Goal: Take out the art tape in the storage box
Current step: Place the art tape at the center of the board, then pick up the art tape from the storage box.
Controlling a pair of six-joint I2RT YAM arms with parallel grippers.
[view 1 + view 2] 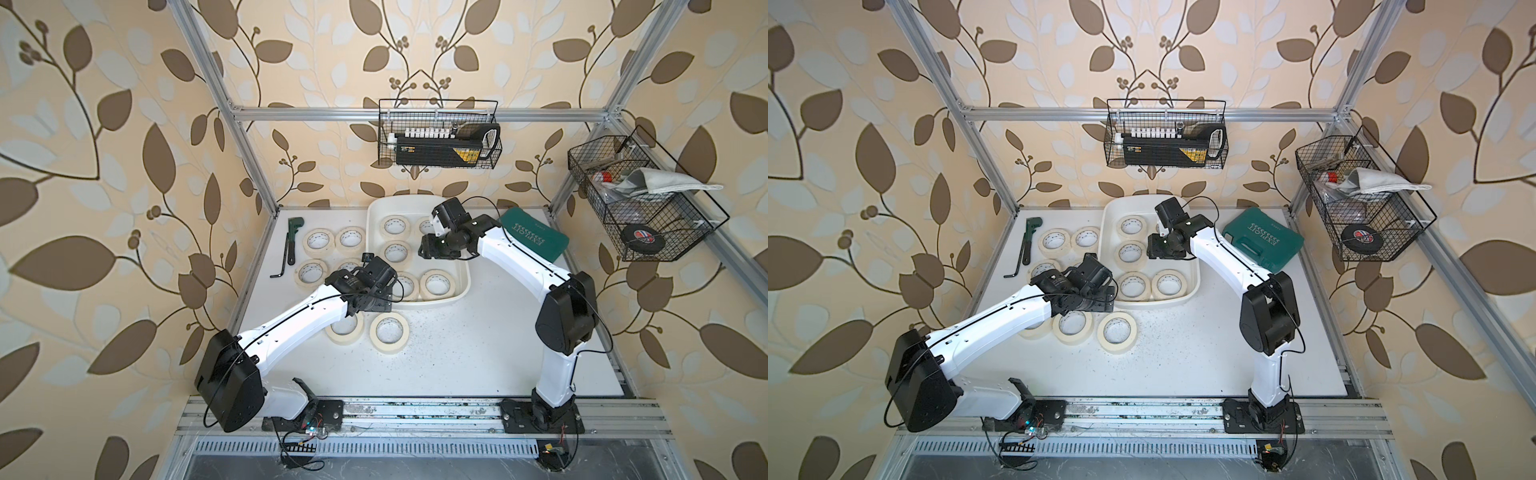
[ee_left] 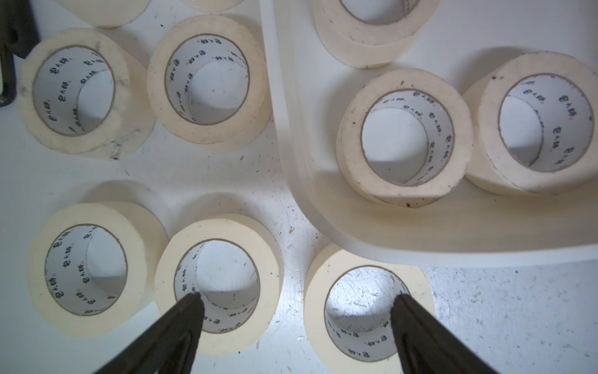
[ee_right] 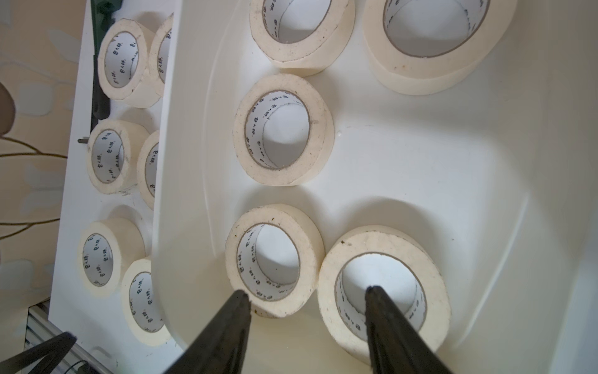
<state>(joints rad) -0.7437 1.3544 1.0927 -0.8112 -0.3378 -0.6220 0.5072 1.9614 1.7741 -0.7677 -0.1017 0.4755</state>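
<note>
Left end effector [image 2: 297, 299] gapes; seven art tape [image 2: 207, 25] outside storage box [image 3: 420, 162], five inside

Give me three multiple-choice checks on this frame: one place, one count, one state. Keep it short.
1. Where is the teal plastic tool case?
A. In a black wire basket
B. On the table beside the white plastic storage tub
C. Inside the tub

2. How many cream masking-tape rolls lie in the tub?
A. Three
B. Five
C. Eight

3. The left gripper is:
A. Shut on a roll
B. Open, holding nothing
C. Shut, empty

Key:
1 B, both top views show the case on the tabletop next to the tub.
2 B, the right wrist view shows five rolls inside.
3 B, its jaws stand wide apart above rolls on the table.
</note>
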